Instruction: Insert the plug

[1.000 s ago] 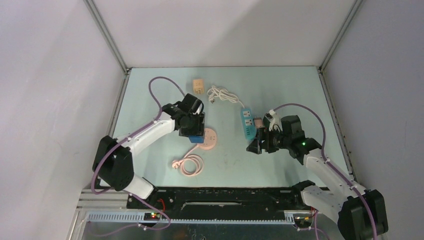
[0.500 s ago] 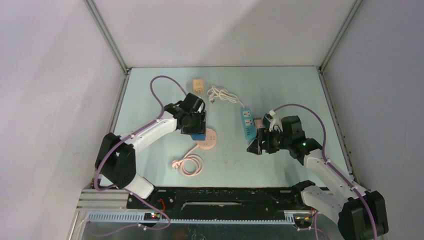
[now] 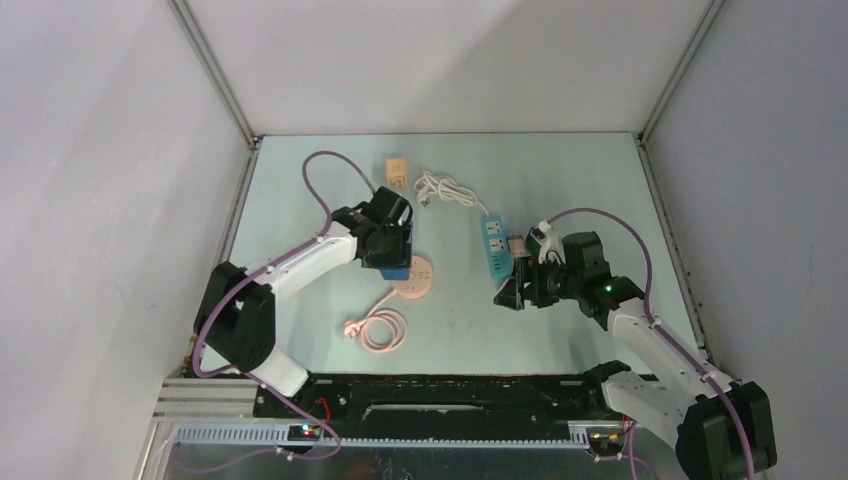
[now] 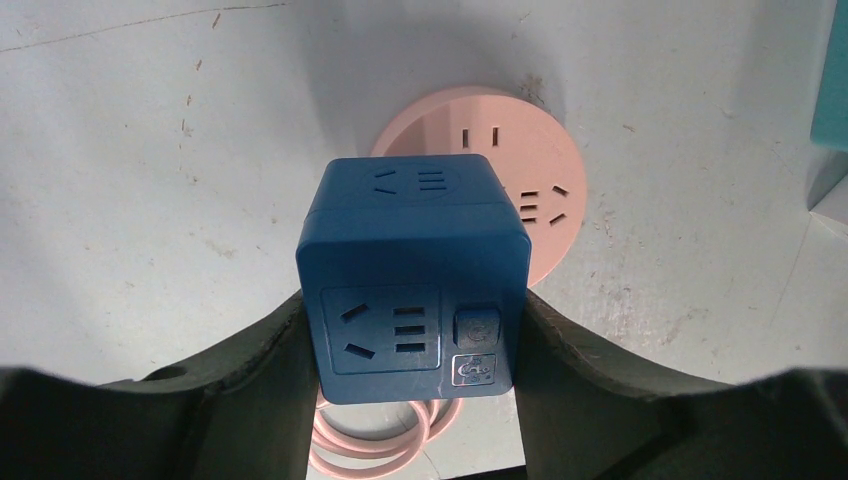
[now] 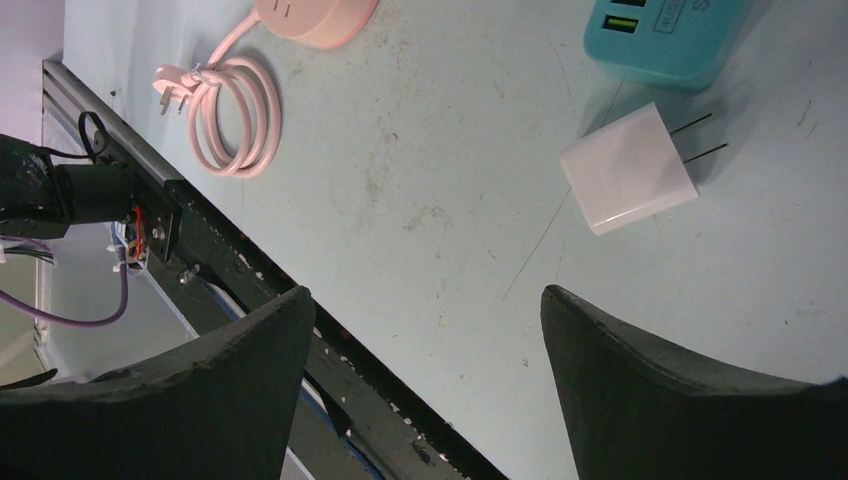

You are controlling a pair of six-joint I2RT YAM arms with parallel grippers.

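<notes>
Blue cube socket (image 4: 412, 250) clamped in left gripper (image 4: 412, 345), poised over pink round socket (image 4: 545, 165) for insertion; right gripper (image 5: 425, 300) jaws apart near white charger (image 5: 628, 168).

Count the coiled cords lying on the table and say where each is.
2. The pink cord lies near the front, by the round pink socket; the white cord lies at the back, by the far end of the teal power strip. Another may be hidden.
</notes>
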